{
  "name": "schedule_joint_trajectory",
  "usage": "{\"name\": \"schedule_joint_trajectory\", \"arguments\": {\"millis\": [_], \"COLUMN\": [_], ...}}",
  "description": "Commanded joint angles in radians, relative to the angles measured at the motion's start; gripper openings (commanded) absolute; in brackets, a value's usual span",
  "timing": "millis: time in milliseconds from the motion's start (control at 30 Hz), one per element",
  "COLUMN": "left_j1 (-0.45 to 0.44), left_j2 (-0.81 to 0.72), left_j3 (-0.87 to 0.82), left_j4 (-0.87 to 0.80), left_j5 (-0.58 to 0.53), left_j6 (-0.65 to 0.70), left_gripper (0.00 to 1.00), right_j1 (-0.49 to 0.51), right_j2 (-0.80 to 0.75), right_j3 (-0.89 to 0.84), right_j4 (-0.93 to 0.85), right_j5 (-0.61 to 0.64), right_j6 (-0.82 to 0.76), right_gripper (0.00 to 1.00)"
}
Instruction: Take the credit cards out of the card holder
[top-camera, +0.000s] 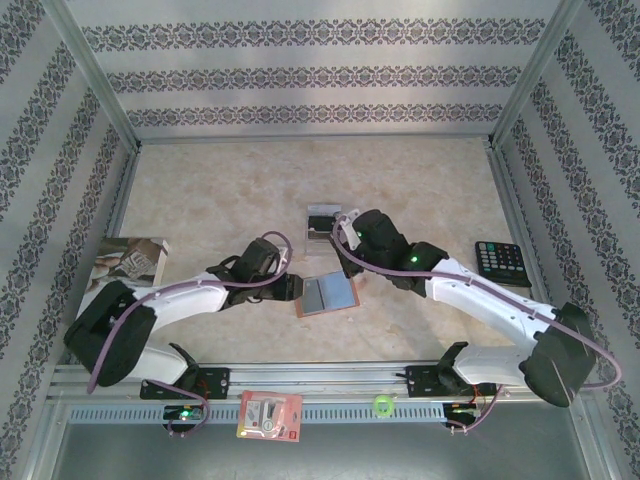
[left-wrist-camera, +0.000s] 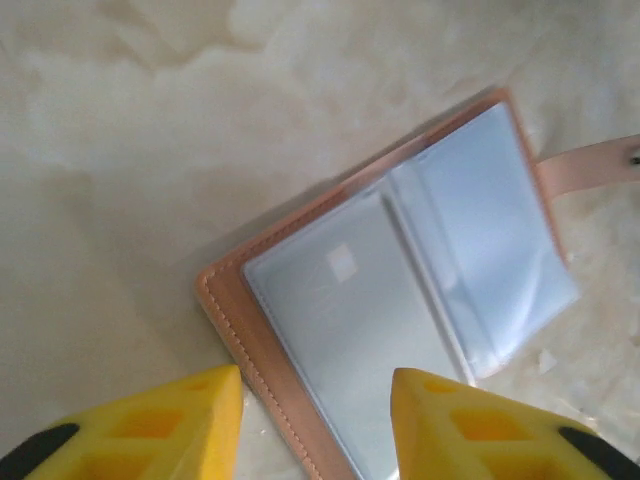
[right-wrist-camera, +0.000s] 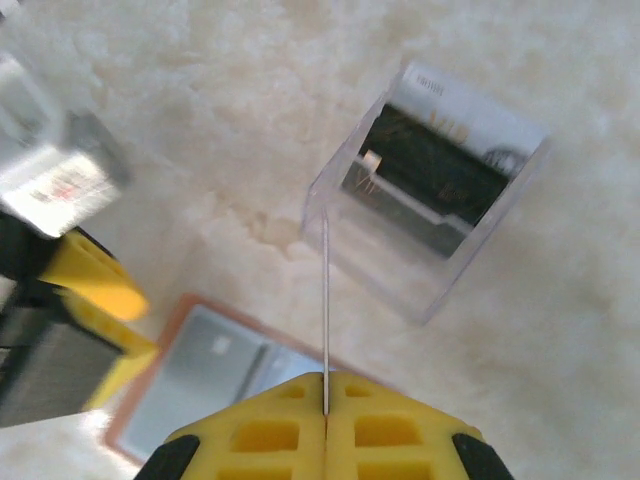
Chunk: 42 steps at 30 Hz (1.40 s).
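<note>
Partway: pinches a thin silvery-grey credit card (right-wrist-camera: 326, 290) in the closed right end effector (right-wrist-camera: 326, 385) above a dark-banded card (right-wrist-camera: 430, 190) in a clear stand, hovers the empty, parted left end effector (left-wrist-camera: 312, 385) over the open reddish-brown leather card holder (left-wrist-camera: 300, 330) on the counter (top-camera: 220, 190), seemingly not yet emptied.

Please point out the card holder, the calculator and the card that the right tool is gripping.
card holder (left-wrist-camera: 235, 335): left wrist view, on its brown stitched border.
calculator (top-camera: 500, 262): top external view, middle of its keypad.
held card (right-wrist-camera: 326, 300): right wrist view, on its thin edge, seen end-on.
</note>
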Motion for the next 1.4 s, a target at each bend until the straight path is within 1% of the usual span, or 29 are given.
{"name": "schedule_joint_trajectory", "arguments": {"millis": [0,133,200,233,333,400,600,700,833,1100,1367], "left_j1": [0.025,0.040,0.045,0.047,0.057,0.067,0.109,0.133,0.153,0.188,0.201], "left_j2": [-0.090,-0.178,-0.217,-0.233,-0.284,-0.315,-0.354,-0.358,-0.355,-0.306,-0.236], "left_j3": [0.025,0.016,0.005,0.002,-0.013,-0.025,-0.049,-0.058,-0.060,-0.066,-0.014], "left_j4": [-0.072,-0.120,-0.148,-0.161,-0.200,-0.220,-0.255,-0.266,-0.296,-0.270,-0.269], "left_j5": [-0.017,-0.020,-0.023,-0.026,-0.033,-0.039,-0.030,-0.014,-0.027,-0.018,-0.017], "left_j6": [0.001,-0.015,-0.021,-0.024,-0.031,-0.038,-0.059,-0.067,-0.064,-0.084,-0.078], "left_gripper": [0.56,0.66,0.72,0.74,0.90,0.94,0.95,0.95,0.96,0.96,0.96], "right_j1": [-0.006,-0.033,-0.038,-0.041,-0.055,-0.066,-0.095,-0.113,-0.132,-0.184,-0.198], "right_j2": [0.087,0.230,0.309,0.340,0.432,0.479,0.597,0.648,0.691,0.724,0.779], "right_j3": [0.084,0.208,0.293,0.329,0.442,0.502,0.641,0.711,0.771,0.797,0.826], "right_j4": [-0.005,-0.071,-0.129,-0.153,-0.222,-0.251,-0.319,-0.384,-0.462,-0.524,-0.533], "right_j5": [0.056,0.042,0.059,0.070,0.090,0.091,0.070,0.029,-0.024,-0.133,-0.144], "right_j6": [-0.283,-0.479,-0.564,-0.598,-0.681,-0.729,-0.810,-0.829,-0.854,-0.879,-0.902], "right_gripper": [0.00,0.00,0.00,0.00,0.00,0.00,0.00,0.00,0.00,0.00,0.00]}}
